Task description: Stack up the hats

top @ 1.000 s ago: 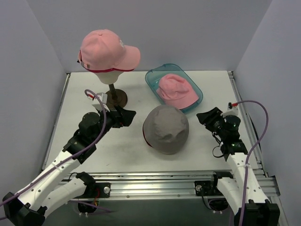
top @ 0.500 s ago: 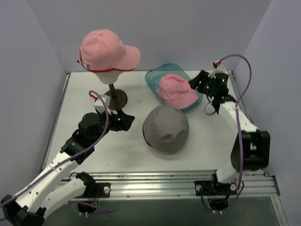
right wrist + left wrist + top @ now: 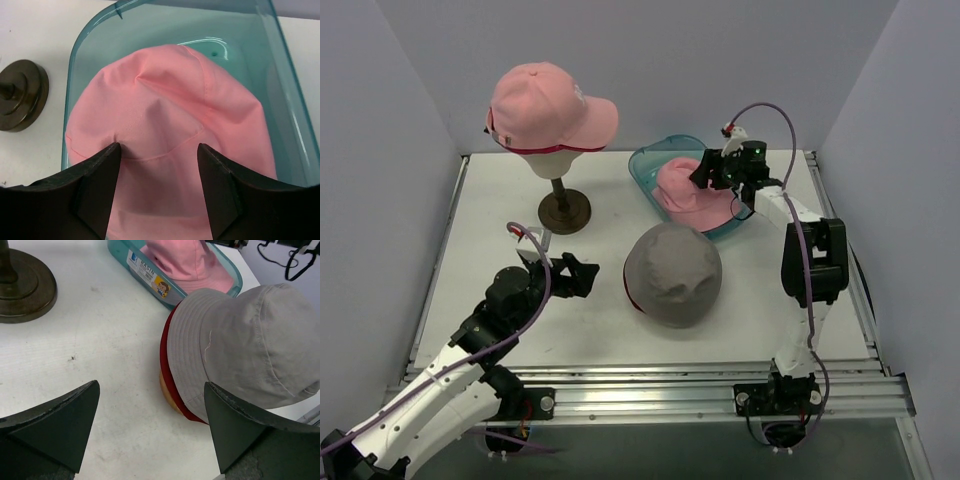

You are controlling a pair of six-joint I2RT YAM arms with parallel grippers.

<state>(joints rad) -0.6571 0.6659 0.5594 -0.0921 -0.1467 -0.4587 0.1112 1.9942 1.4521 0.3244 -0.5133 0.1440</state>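
Fingers of the right gripper (image 3: 157,147) stand partly apart with nothing clamped, one on each side of a fold in the crown of the pale pink bucket hat (image 3: 170,115); whether they touch the fabric I cannot tell. That hat lies in the clear teal tray (image 3: 282,75) at the back right of the worktop (image 3: 490,200). The left gripper (image 3: 150,405) is spread wide and empty, well above the worktop, facing the grey hat (image 3: 250,340) with a dark red edge under its brim, which sits mid-worktop just in front of the tray. At the back left, the pale pink peaked cap (image 3: 545,100) sits on the cream head form (image 3: 550,160), a magenta rim (image 3: 496,132) showing beneath it, atop a stand with a dark round base (image 3: 565,212).
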